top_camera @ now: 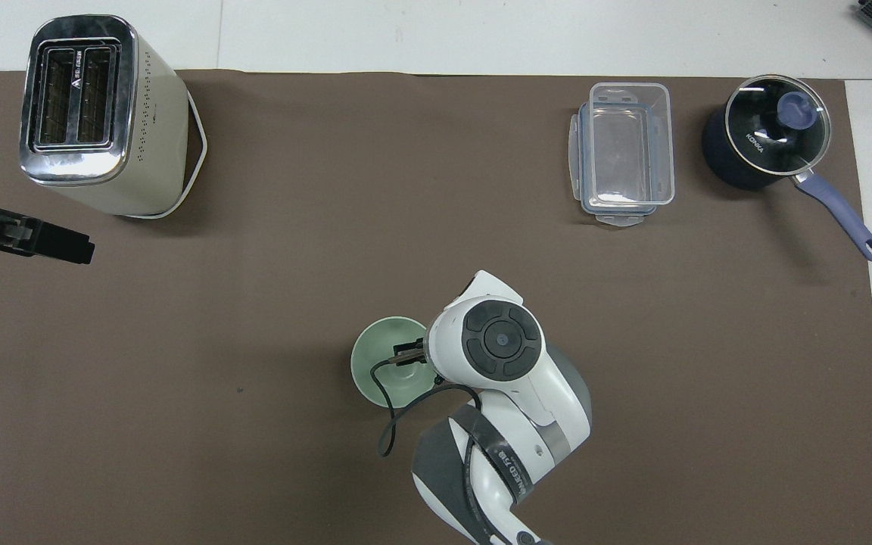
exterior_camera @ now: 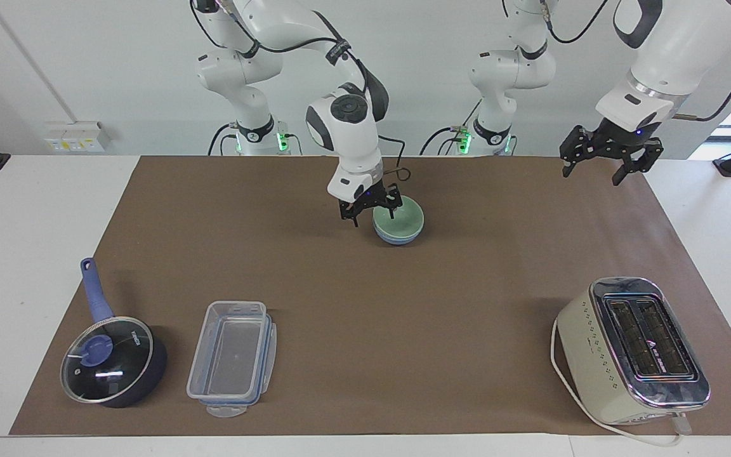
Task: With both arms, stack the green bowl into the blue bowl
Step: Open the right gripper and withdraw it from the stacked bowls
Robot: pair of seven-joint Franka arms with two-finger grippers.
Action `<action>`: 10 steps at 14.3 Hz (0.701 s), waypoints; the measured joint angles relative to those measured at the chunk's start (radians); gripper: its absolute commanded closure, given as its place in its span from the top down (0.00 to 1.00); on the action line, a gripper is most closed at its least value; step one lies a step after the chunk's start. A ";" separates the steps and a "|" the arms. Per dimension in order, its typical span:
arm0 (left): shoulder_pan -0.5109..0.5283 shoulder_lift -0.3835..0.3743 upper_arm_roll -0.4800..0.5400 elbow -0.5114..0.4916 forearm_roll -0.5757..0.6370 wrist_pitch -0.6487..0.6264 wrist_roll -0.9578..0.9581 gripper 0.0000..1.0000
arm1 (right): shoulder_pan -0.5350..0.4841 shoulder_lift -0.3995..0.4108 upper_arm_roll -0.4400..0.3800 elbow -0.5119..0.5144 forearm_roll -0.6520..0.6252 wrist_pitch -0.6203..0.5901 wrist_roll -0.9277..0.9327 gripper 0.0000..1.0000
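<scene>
Sitting nested in the blue bowl [exterior_camera: 397, 238], the green bowl [exterior_camera: 398, 219] rests with its rim level, and only a band of the blue bowl's wall shows beneath it in the facing view; from overhead just the green bowl [top_camera: 387, 362] can be seen, partly covered by the arm above it. The stacked pair stands on the brown mat [exterior_camera: 365, 304] near the middle of the table's width, closer to the robots than every other item. The right gripper [exterior_camera: 370, 209] hangs over the rim of the green bowl on the side toward the right arm's end of the table, its fingers spread apart and gripping nothing, one tip outside the bowls and the other above the rim. The left gripper [exterior_camera: 601, 166] waits raised over the mat's edge at the left arm's end of the table, fingers wide apart and empty. Farther from the robots, a cream toaster [exterior_camera: 632, 349] with a chrome top stands toward the left arm's end, its white cord looped beside it. Toward the right arm's end sit a clear plastic container [exterior_camera: 232, 358] and, just beside it, a dark blue saucepan [exterior_camera: 111, 362] with a glass lid and its handle pointing toward the robots
</scene>
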 measured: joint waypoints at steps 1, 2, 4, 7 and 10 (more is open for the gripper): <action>0.000 0.000 0.000 0.000 0.000 0.000 0.000 1.00 | -0.030 -0.020 -0.002 0.012 -0.011 -0.024 0.000 1.00; 0.000 0.000 0.000 0.000 0.000 0.000 0.000 1.00 | -0.060 -0.040 -0.003 0.028 -0.034 -0.057 0.000 1.00; 0.000 0.000 0.001 0.000 0.000 0.000 0.000 1.00 | -0.116 -0.074 -0.004 0.065 -0.085 -0.126 0.000 1.00; 0.000 0.000 0.001 0.000 0.000 0.000 0.000 1.00 | -0.167 -0.112 -0.005 0.107 -0.110 -0.177 0.000 1.00; 0.000 0.000 0.001 0.000 0.000 -0.004 -0.002 1.00 | -0.217 -0.153 -0.005 0.172 -0.110 -0.291 0.000 1.00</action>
